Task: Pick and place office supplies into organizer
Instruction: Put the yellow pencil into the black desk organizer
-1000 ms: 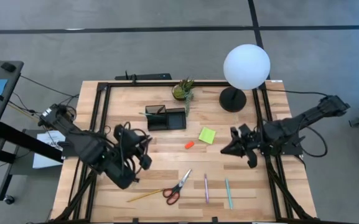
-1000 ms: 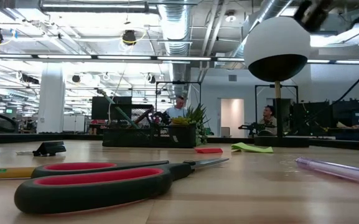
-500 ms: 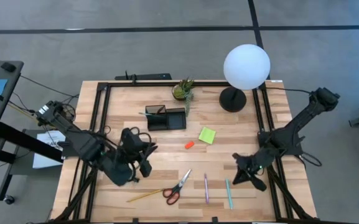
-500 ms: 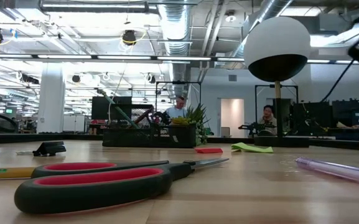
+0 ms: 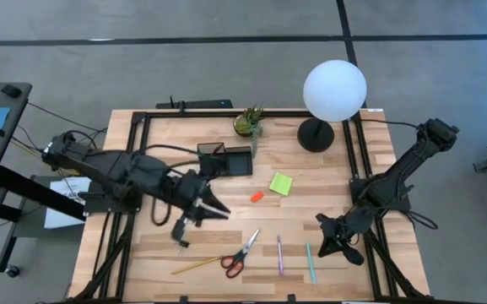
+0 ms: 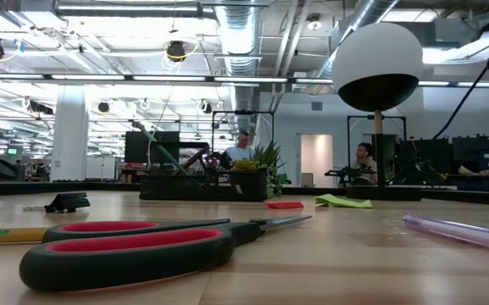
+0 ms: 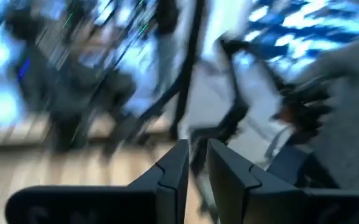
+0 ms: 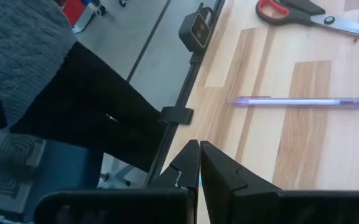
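Note:
The black organizer (image 5: 226, 160) stands at the table's far middle. The red-handled scissors (image 5: 241, 253) lie flat near the front edge, large in the low view (image 6: 125, 246). A purple pen (image 5: 279, 255), a teal pen (image 5: 311, 262) and a yellow pencil (image 5: 194, 266) lie beside them. The lime-green sticky pad (image 5: 281, 183) and the orange eraser (image 5: 257, 196) lie mid-table. My left gripper (image 5: 223, 209) hovers about level over the table's middle, between the organizer and the scissors. My right gripper (image 5: 324, 240) is shut and empty, low at the near right beside the teal pen.
A lamp with a white globe (image 5: 334, 90) and round black base (image 5: 316, 135) stands at the far right, with a small potted plant (image 5: 249, 121) behind the organizer. A small black clip (image 6: 66, 202) lies at the left. A person's dark legs (image 8: 98, 118) show beyond the table's edge.
My left gripper has risen and swung from the near left toward the table's middle, tipping up from pointing down to about level. My right gripper has dropped from beside the sticky pad toward the near edge, then kept still. No supply has moved.

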Available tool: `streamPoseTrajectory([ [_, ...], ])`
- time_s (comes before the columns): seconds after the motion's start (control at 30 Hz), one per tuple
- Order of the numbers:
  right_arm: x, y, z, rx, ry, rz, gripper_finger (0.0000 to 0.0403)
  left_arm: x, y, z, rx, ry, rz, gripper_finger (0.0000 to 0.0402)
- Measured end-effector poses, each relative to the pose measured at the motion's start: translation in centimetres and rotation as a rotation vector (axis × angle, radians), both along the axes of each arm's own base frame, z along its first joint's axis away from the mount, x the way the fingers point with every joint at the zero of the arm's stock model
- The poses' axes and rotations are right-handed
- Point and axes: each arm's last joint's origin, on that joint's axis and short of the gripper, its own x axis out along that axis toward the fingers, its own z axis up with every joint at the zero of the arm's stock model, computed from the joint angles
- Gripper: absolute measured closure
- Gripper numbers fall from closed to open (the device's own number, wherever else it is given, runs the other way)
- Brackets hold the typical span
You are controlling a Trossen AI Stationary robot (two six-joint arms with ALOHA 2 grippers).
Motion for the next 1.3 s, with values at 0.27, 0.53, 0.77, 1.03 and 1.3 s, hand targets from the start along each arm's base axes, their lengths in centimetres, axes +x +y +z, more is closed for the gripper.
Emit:
streamPoseTrajectory([
  [0.27,0.2,-0.3,-0.1,-0.017,0.011,-0.016,0.0395,0.5,-3.7,-10.9,-0.224,0.513,0.210,0.0349],
  [0.53,0.7,-1.0,-0.2,-0.046,-0.008,-0.038,0.0395,-0.9,-8.6,-17.7,-0.350,0.621,0.316,0.0349],
  [0.77,1.8,-2.4,-0.3,-0.072,-0.019,-0.106,0.0395,-1.3,-9.3,-23.1,-0.191,0.955,0.363,0.0349],
  [1.03,2.3,-3.1,-0.3,-0.071,-0.013,-0.156,0.0395,-0.3,-10.2,-26.7,-0.096,1.042,0.347,0.0349],
  [1.3,2.7,-3.8,-0.3,-0.071,-0.011,-0.195,0.0395,-0.1,-10.1,-26.7,-0.083,1.031,0.312,0.0341],
])
